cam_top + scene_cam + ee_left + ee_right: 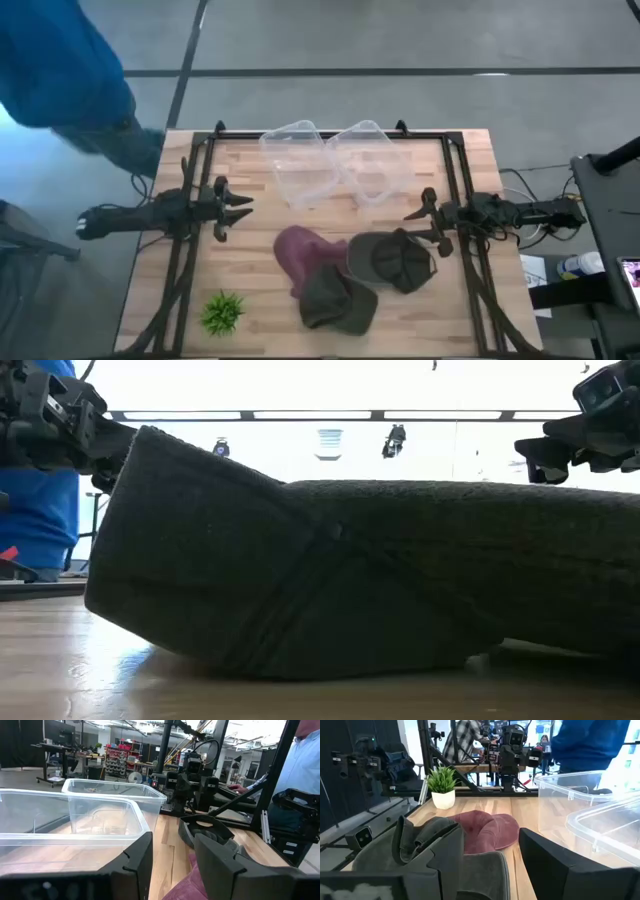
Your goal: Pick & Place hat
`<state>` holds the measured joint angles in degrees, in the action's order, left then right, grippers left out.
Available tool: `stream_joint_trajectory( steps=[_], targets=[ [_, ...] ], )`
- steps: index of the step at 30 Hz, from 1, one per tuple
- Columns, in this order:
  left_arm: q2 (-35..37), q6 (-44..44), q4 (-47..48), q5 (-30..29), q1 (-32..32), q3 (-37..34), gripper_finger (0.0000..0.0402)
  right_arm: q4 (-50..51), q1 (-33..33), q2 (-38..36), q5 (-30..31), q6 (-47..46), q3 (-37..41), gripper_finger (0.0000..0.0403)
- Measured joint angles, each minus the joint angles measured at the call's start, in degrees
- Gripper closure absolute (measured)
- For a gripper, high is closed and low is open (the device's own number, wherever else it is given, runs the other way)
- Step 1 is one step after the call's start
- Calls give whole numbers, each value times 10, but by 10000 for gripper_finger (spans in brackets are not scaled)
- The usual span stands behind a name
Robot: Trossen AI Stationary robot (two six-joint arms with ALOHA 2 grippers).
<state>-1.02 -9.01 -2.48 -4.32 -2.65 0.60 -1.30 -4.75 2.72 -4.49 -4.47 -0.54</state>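
The left gripper [243, 208] waits at the tabletop's left edge, jaws apart and empty. Three soft caps lie front-centre: a maroon cap [302, 252], a dark olive cap [338, 298] and a grey-green cap [392, 260] nearest the right gripper [412, 226], whose jaws are also apart. It should probably pinch the crown and lift clear. Two clear plastic bins [335, 163] stand behind on the pale wooden tabletop [265, 325], a small green plant [222, 312] front-left, a person in blue [62, 70] beyond.

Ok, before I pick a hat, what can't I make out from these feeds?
- Low view: a dark hat fills the frame, hiding the other hats, both bins and the plant.
- High view: where the maroon hat and two dark caps overlap, the covered brims are hidden.
- High view: the person in blue is cut off by the edge.
- Left wrist view: the left pincer blocks most of the maroon hat.
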Motion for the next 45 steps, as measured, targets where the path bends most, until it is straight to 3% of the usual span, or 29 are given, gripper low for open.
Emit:
stream_joint_trajectory(
  steps=[36,41,43,45],
  targets=[
    [0,0,0,0,0,0,262,0,0,0,0,0,0,216],
    [0,0,0,0,0,0,262,-5,0,0,3,40,0,216],
    [0,0,0,0,0,0,262,-23,0,0,4,-10,0,216],
    [0,0,0,0,0,0,262,-38,0,0,5,-121,0,216]
  ],
)
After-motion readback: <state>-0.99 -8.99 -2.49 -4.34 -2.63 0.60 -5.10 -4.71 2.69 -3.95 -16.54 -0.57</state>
